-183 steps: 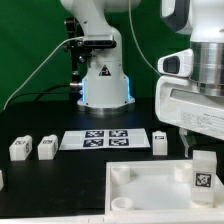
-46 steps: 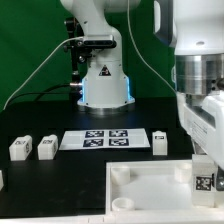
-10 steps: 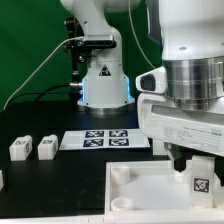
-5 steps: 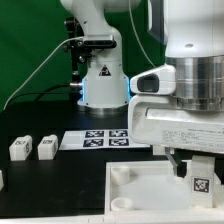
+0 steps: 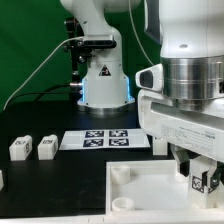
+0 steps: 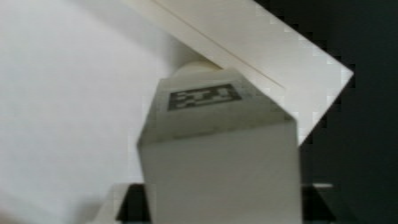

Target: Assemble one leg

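My gripper [image 5: 203,172] is shut on a leg [image 5: 203,183], a small white post with a square tag on its face. It holds the leg upright at the near right corner of the large white panel [image 5: 140,205]. In the wrist view the leg [image 6: 214,150] fills the middle with its tag showing, and the dark fingers [image 6: 130,203] press on both of its sides. Its far end meets the panel [image 6: 71,90] at the corner. I cannot tell whether the end sits inside the socket.
The marker board [image 5: 97,139] lies behind the panel. Two loose legs [image 5: 20,149] [image 5: 46,148] lie at the exterior view's left, and another [image 5: 158,141] lies beside the board, partly behind the hand. The robot base [image 5: 103,85] is at the back.
The hand has closed on the leg. The leg stays at the panel's near right corner.
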`<state>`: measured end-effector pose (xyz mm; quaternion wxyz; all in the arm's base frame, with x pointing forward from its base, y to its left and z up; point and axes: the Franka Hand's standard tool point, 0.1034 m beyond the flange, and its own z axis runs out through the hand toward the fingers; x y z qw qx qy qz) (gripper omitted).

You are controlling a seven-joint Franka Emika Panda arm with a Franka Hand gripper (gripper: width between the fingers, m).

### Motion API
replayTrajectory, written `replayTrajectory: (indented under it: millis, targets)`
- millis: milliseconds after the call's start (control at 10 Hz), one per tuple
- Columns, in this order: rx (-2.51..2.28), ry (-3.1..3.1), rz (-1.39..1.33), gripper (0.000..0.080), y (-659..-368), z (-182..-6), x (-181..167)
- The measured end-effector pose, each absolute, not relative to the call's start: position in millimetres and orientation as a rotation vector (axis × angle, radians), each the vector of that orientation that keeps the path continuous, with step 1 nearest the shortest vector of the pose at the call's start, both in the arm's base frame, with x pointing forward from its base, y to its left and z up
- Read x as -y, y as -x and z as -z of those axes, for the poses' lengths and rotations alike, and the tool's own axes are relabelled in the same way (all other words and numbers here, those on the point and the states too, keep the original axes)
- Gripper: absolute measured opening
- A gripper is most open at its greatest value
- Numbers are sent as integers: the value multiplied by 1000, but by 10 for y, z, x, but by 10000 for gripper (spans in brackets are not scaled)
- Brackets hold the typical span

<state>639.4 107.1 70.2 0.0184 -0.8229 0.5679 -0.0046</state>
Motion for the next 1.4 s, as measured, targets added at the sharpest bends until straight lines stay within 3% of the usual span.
replayTrajectory:
  millis: [400,1000,1100,1200,1300,1400]
  targets:
    - [-2613,1714,-97,300,-6326,-711,-1046]
    - [-2595,1748,-119,300,-6297,-703,-1046]
    - [-2595,1748,-119,519,-6297,-702,-1045]
    - [-2586,1748,-114,519,-6293,-721,-1084]
    - [-2566,1760,-112,622,-6240,-784,-1188]
    - [-2553,1770,-120,643,-6173,-849,-1265]
